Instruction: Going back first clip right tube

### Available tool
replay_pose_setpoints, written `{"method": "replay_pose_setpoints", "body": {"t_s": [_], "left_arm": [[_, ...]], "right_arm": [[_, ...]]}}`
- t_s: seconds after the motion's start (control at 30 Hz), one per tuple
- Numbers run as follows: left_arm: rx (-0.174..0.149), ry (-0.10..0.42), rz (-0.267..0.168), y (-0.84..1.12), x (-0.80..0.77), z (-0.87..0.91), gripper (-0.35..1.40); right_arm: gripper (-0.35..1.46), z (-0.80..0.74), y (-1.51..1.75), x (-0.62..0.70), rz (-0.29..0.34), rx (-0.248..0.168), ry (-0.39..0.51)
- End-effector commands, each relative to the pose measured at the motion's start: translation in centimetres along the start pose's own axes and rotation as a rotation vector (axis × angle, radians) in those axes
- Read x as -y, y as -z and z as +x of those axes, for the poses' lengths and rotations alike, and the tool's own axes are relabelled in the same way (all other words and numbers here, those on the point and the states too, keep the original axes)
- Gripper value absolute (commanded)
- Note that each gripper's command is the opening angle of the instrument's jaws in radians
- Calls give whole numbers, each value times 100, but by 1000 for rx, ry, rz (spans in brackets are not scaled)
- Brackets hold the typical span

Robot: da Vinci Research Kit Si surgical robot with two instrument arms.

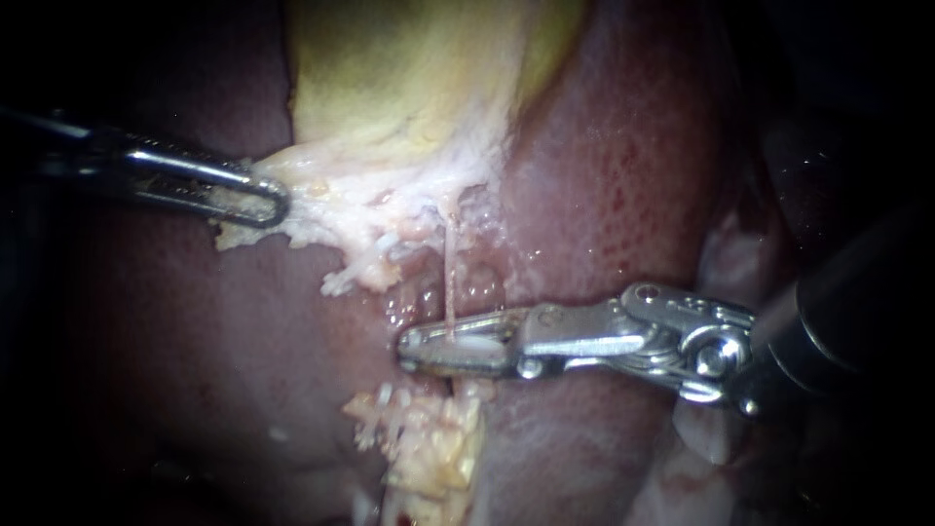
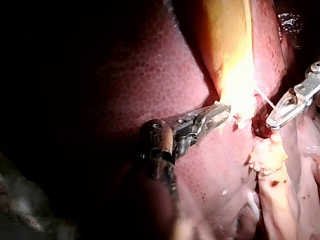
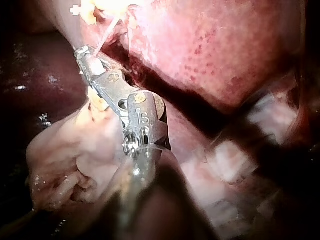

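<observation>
Dark red liver fills the background at the bench, with the yellow-green gallbladder lying across it at the top of the endoscope view. My left instrument, coming in from the left, has its jaws closed on the pale tissue along the gallbladder's lower edge. It appears to draw that tissue sideways, which I judge is what stretches the thin tube taut and easy to reach. Only this one tube shows, so I cannot say from the pictures that it is the right tube of the task. It runs from the pale tissue down to my right instrument, which reaches in from the right and lies crosswise to it. Those jaws stand closed with the tube passing between them. A small white piece, perhaps the clip, sits in their grip at the crossing, though I cannot be sure. A clump of fatty tissue lies just beside the jaws. My judgement is that the clip is at or near its place. What remains is to open the right instrument's jaws and then draw it straight back along its shaft without snagging the tube.
</observation>
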Motion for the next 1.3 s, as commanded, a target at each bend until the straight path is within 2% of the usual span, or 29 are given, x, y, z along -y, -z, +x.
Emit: {"method": "replay_pose_setpoints", "body": {"t_s": [0.03,0.1,0.2,0.23,0.37,0.5,0.63,0.83,0.97,1.1,1.17,1.3], "left_arm": [[0,0,0,0,0,0,-35],[0,0,0,0,0,0,-35],[0,0,0,0,0,0,-35],[0,0,0,0,0,0,-35],[0,0,0,0,0,0,-35],[0,0,0,0,0,0,-35],[0,0,0,0,-1,0,-35],[0,0,1,0,-1,0,-35],[0,0,1,0,-1,0,-35],[0,0,1,0,-2,0,-35],[0,0,1,0,-2,0,-35],[0,0,0,1,-2,-1,-35]], "right_arm": [[-35,-1,0,-1,0,0,1],[-31,-1,-2,-2,0,-3,1],[12,-3,-6,-7,-8,-13,-3],[21,-4,-8,-9,-9,-13,4],[38,-12,-14,-20,-24,-19,22],[44,-20,-15,-34,-56,-33,75],[47,-19,-9,-50,-138,-68,111],[49,-20,3,-62,-184,-86,150],[49,-21,6,-63,-186,-85,167],[49,-23,11,-59,-182,-79,209],[49,-24,15,-56,-181,-72,262],[50,-28,33,-47,-194,-26,445]]}}
